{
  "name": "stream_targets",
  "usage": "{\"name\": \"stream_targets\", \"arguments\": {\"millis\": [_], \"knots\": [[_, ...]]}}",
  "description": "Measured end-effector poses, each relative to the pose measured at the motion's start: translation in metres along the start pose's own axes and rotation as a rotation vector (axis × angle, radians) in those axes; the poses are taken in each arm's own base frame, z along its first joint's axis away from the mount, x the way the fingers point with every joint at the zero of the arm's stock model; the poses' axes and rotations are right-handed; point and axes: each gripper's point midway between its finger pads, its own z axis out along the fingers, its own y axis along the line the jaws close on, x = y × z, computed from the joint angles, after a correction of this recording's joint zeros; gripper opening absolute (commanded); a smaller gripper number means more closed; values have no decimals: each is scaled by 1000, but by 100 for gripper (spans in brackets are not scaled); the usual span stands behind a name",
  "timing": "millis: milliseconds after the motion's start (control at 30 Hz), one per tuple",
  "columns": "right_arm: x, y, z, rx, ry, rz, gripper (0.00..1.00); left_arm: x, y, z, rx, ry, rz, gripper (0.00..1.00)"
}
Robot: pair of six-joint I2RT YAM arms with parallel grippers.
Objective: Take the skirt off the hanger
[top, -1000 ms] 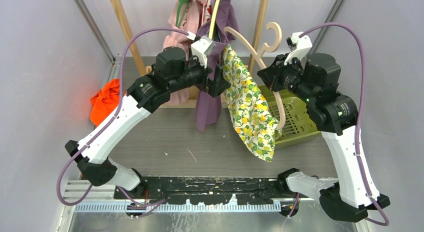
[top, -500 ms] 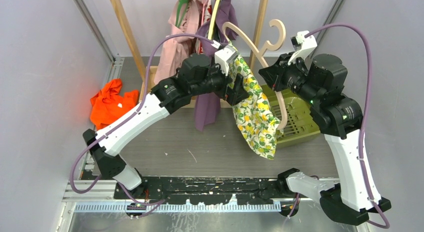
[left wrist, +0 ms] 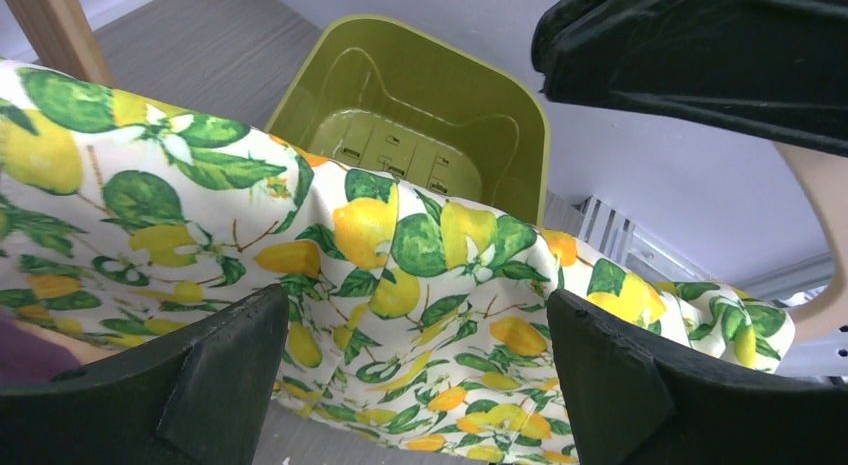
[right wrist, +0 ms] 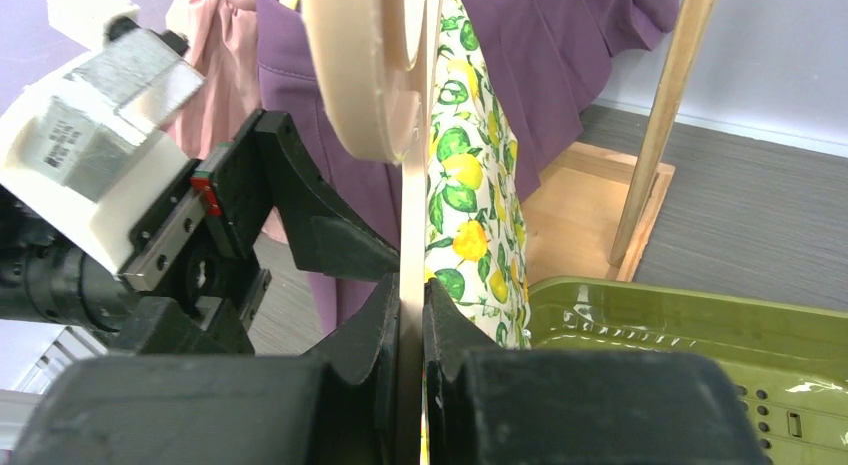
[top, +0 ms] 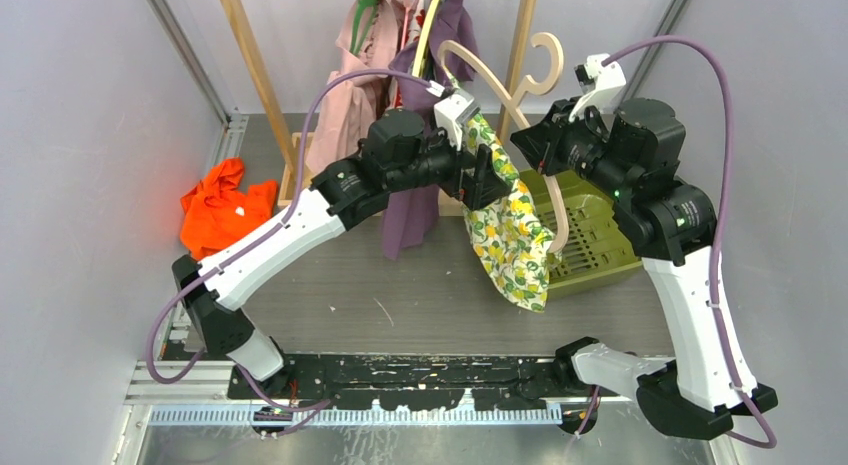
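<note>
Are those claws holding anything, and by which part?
The right gripper pinches the wooden hanger by the thin edge of one arm. The left gripper is open astride the lemon-print skirt, holding nothing.

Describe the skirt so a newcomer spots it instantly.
Start at the wooden clothes rack at the back. Right of its purple garment, a pale wooden hanger carries a cloth beside the green basket. That skirt alone has a lemon print: yellow fruit, green leaves on white.

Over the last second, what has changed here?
The left end effector, open, swung rightward from the purple garment to the lemon-print skirt and now straddles its fabric. Nothing was grabbed or released. The right end effector stayed shut on the wooden hanger, skirt still hanging from it.
</note>
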Motion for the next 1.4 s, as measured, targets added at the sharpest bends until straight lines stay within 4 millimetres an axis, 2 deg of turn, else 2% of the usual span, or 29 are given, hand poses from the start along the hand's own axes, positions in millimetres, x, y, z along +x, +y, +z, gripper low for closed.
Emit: {"name": "stream_targets", "arguments": {"millis": [233,367,433,500,533,567,600,633,900,1033,1167,1400], "knots": [[-13,5,-6,-14,-34,-6,1,11,4,14,9,14,-10,100],[-14,6,-7,-14,-37,-7,1,20,7,22,10,33,-15,89],[-14,6,-7,-14,-37,-7,1,23,8,24,9,41,-17,74],[-14,6,-7,-14,-37,-7,1,24,8,24,12,43,-16,64],[-14,6,-7,-14,-37,-7,1,24,8,24,16,44,-13,54],[-14,6,-7,-14,-37,-7,1,23,7,24,20,42,-13,39],[-14,6,-7,-14,-37,-7,1,23,6,24,25,41,-9,16],[-14,6,-7,-14,-37,-7,1,23,5,24,28,41,-12,2],[-13,5,-7,-12,-30,-5,1,26,8,24,22,38,0,0],[-12,1,-7,8,-29,-6,1,22,10,12,-9,27,26,0],[-6,-16,-5,93,-33,-27,1,5,8,-21,-56,-11,58,0],[12,-74,5,380,-24,-95,1,-49,-2,-119,-171,-163,134,0]]}}
